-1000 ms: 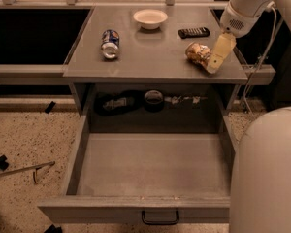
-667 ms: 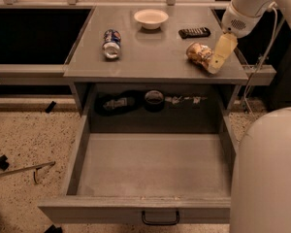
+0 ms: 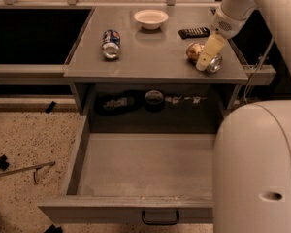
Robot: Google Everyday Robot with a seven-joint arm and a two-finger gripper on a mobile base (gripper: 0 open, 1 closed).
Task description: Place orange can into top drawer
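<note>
The orange can (image 3: 194, 51) lies on its side near the right front edge of the grey counter (image 3: 150, 57), its silver end (image 3: 215, 64) facing front right. My gripper (image 3: 206, 61) reaches down from the white arm at the upper right and sits right at the can, a cream part lying across its front. The top drawer (image 3: 136, 166) is pulled wide open below the counter. It is empty, and its flat front carries a small black handle (image 3: 160, 218).
A blue, red and white can (image 3: 110, 43) lies at the counter's left. A white bowl (image 3: 151, 18) and a black remote (image 3: 194, 32) sit at the back. Dark items (image 3: 121, 102) lie in the recess behind the drawer. My white body (image 3: 257, 169) fills the lower right.
</note>
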